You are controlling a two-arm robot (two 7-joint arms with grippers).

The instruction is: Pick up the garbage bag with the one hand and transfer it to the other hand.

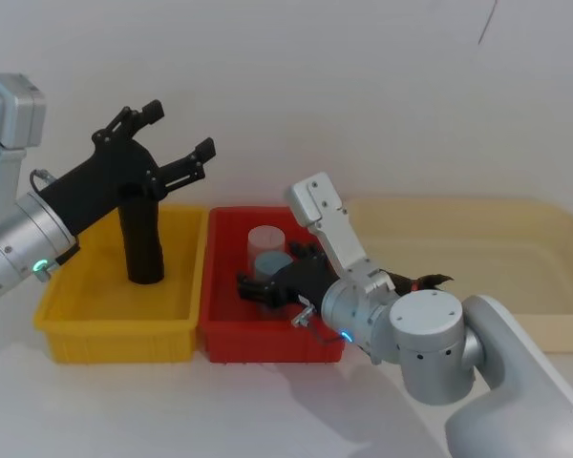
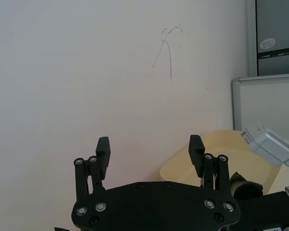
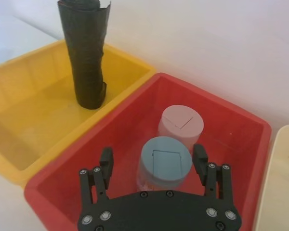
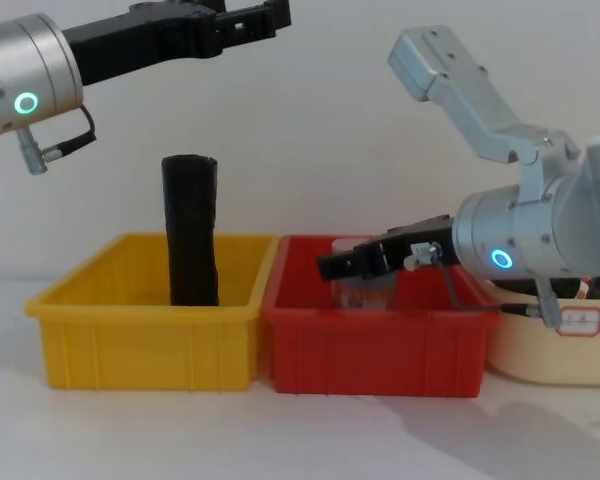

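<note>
Head view: the bag roll (image 1: 141, 239) stands upright in the yellow bin (image 1: 115, 329); the left gripper (image 1: 180, 135) hangs above it, jaws spread. Right wrist view: the right gripper (image 3: 154, 166), jaws spread, apparently straddles a blue cup (image 3: 164, 162) in the red bin (image 3: 231, 130).

No legible text anywhere, small white tag (image 4: 580, 320) near the cream tub printed too finely to read, round sticker (image 2: 268, 43) on grey cabinet unreadable

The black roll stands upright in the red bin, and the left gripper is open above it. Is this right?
Not quite: the roll stands upright in the yellow bin, as the head view shows. The left gripper is indeed open above it.
</note>
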